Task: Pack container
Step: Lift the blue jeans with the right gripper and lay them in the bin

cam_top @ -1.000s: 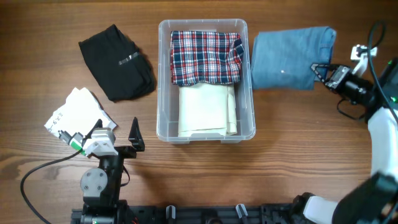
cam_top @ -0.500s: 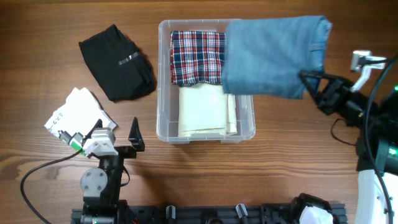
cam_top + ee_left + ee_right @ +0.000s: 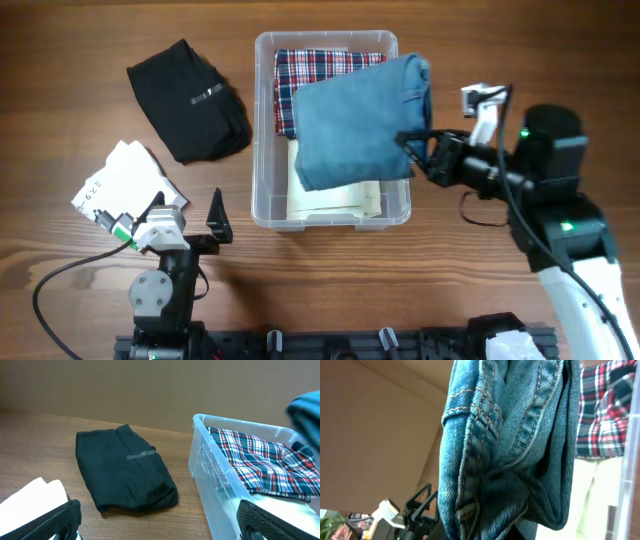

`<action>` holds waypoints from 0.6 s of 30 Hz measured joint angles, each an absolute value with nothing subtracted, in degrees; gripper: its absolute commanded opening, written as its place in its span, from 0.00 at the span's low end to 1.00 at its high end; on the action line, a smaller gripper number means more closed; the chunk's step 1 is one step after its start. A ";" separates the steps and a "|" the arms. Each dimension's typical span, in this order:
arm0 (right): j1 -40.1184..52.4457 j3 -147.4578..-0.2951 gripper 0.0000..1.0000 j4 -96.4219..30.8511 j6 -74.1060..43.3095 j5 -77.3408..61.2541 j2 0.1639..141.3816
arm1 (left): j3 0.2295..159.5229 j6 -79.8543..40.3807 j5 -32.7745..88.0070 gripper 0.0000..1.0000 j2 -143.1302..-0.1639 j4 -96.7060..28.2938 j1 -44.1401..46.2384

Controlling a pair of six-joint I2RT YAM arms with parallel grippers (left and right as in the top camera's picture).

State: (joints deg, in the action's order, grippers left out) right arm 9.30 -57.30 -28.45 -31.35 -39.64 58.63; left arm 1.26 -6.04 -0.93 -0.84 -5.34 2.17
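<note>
The folded blue jeans (image 3: pixel 355 120) are held over the clear plastic container (image 3: pixel 258 205), clamped at their right edge by the closed right tool (image 3: pixel 412 143). Inside the container, a plaid shirt (image 3: pixel 325 62) lies at the far end and a cream garment (image 3: pixel 335 200) at the near end. The left tool (image 3: pixel 187 212) has its jaws spread wide and grips nothing. A black garment (image 3: pixel 190 100) lies on the surface (image 3: pixel 80 40), left of the container.

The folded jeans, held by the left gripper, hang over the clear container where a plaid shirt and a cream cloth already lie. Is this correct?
No: the overhead view shows the right gripper holding the folded jeans, not the left gripper. The rest holds: they hang over the clear container, where the plaid shirt and cream cloth lie.
</note>
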 measured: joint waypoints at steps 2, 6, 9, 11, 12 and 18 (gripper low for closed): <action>12.14 -57.06 0.04 -26.22 -33.43 -37.65 60.62 | 1.26 -6.04 -0.93 1.00 -0.84 -5.32 2.17; 16.29 -56.69 0.04 -21.08 -36.93 -35.68 65.34 | 1.26 -6.02 -0.91 1.00 -0.84 -5.34 2.17; 18.87 -56.69 0.05 -18.26 -38.87 -35.22 69.69 | 1.26 -6.04 -0.93 1.00 -0.84 -5.34 2.17; 20.38 -56.69 0.04 -17.23 -39.68 -34.83 72.77 | 1.26 -6.04 -0.93 1.00 -0.84 -5.32 2.17; 20.84 -56.69 0.04 -17.04 -39.90 -34.70 73.78 | 1.26 -6.02 -0.93 1.00 -0.84 -5.32 2.17; 21.91 -56.69 0.04 -14.44 -40.71 -33.71 76.88 | 1.26 -6.04 -0.93 1.00 -0.84 -5.34 2.17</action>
State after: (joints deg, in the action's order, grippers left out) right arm 21.91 -56.69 -14.44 -40.71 -33.71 76.88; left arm 1.26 -6.04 -0.93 -0.84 -5.34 2.17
